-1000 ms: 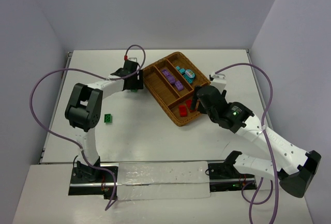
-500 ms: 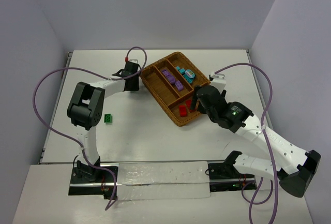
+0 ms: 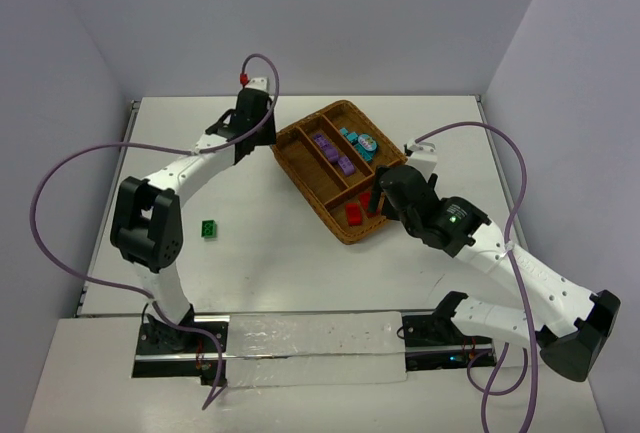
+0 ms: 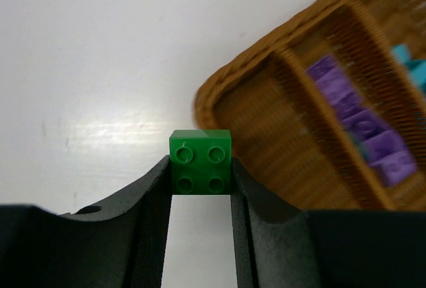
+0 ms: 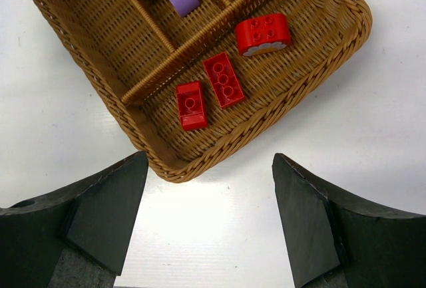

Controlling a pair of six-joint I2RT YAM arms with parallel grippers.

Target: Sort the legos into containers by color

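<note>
My left gripper [image 4: 200, 170] is shut on a small green lego [image 4: 200, 161], held above the table just left of the wicker tray [image 4: 229, 79]. From above, this gripper [image 3: 258, 131] hangs by the tray's far-left corner [image 3: 283, 139]. The long containers hold purple legos [image 4: 346, 95] and teal legos [image 3: 360, 141]. The crosswise container holds three red legos [image 5: 223, 79]. My right gripper [image 5: 210, 168] stands open above the tray's near edge [image 5: 266, 118], with nothing between its fingers. A second green lego [image 3: 209, 229] lies on the table to the left.
Purple cables [image 3: 80, 158] loop over the table's left and right sides. Both arm bases sit along the near edge behind a white strip [image 3: 310, 345]. Walls close off the back and both sides.
</note>
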